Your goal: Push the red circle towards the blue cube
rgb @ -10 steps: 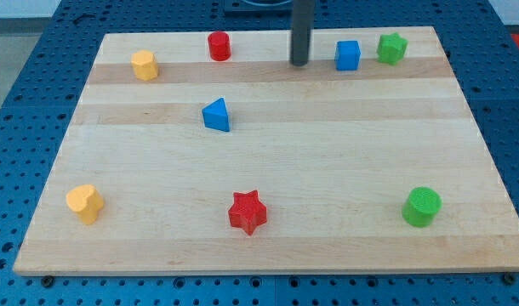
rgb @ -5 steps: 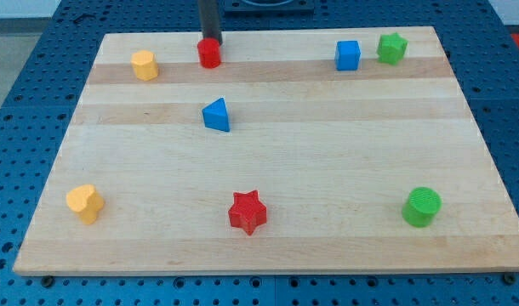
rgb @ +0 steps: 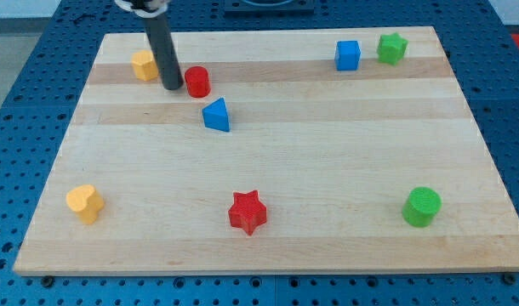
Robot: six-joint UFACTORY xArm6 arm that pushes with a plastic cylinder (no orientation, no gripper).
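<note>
Camera view takes in the whole board, so going from left to right: a yellow heart sits near the near-left corner, and a yellow block sits far left. Just right of that block stands my tip, set down between it and the red circle. The tip looks to be touching the circle's left side, or all but touching; the gap is too fine to call. There is no pincer on this arm, only the rod, so open or closed does not apply.

Just near and right of the circle lies a blue triangle, close but apart from it. A red star sits toward the near edge at mid-board. Far right are the blue cube and, just beside it on its right, a green star. A green cylinder is near right.

The circle is well apart from the cube, far-left of centre, with bare board between them. I judge the step in hand to be the start of the push: the tip is already behind the circle on the side away from the cube. The next move calls for a steady slide rightward and slightly toward the far edge, kept centred on the circle so it does not slip off the tip, and kept clear of the triangle.
</note>
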